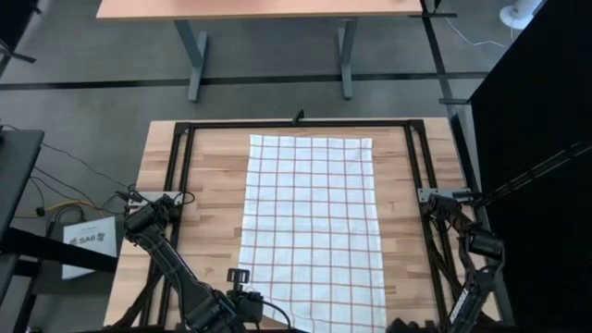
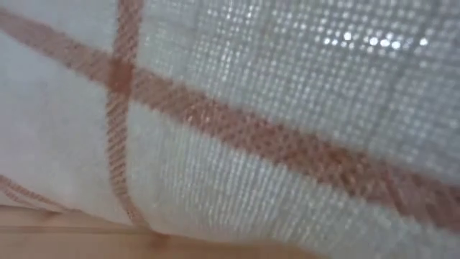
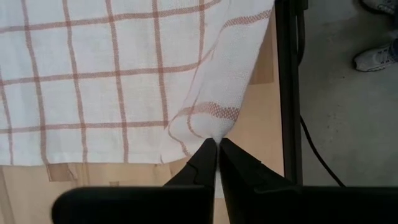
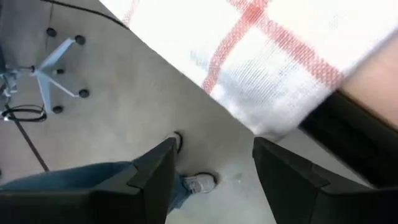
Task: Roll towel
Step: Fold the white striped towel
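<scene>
The towel, white with a grid of reddish-brown lines, lies spread flat on the wooden table, its long side running from far to near. It fills the low view. My left gripper is at the towel's near left corner and is shut on it. My right gripper stands open by the towel's near right corner. That corner juts past the table's near rail; the fingers are apart from it. My left gripper pinches the towel's near left corner between its two fingertips. The fingers slant in from the table's left. The cloth rises from the table into a small peaked fold at the pinch; the rest of the towel lies flat.
A black metal frame runs around the table top; its near rail lies close beside the left gripper. Beyond the near edge are a person's jeans leg and shoe, and a chair base stands on the floor.
</scene>
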Controlling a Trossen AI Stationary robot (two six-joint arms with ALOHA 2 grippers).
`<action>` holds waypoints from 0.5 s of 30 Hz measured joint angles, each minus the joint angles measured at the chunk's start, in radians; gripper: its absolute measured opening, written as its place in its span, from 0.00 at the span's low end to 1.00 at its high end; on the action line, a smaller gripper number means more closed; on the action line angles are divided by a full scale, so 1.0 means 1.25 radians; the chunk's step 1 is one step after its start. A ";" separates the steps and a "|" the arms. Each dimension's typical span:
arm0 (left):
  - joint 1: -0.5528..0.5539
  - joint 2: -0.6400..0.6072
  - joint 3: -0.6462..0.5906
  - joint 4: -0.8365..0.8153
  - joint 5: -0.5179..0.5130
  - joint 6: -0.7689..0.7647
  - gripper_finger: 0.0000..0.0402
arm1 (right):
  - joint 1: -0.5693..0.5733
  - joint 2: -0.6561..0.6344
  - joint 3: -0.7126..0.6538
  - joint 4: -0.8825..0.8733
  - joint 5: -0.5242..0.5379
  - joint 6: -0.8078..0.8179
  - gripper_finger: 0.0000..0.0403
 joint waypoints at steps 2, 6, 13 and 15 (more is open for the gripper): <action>-0.001 0.000 0.000 0.000 0.000 -0.001 0.00 | -0.001 0.000 -0.014 0.018 0.002 0.000 0.50; -0.002 0.000 0.000 0.003 0.000 -0.001 0.00 | 0.000 0.000 -0.033 0.016 0.001 0.001 0.50; -0.002 0.000 0.000 0.002 0.000 -0.002 0.00 | -0.012 -0.003 -0.041 0.017 0.016 -0.007 0.49; -0.002 0.000 0.000 0.002 0.001 -0.001 0.00 | -0.016 -0.002 -0.042 0.024 0.021 -0.019 0.47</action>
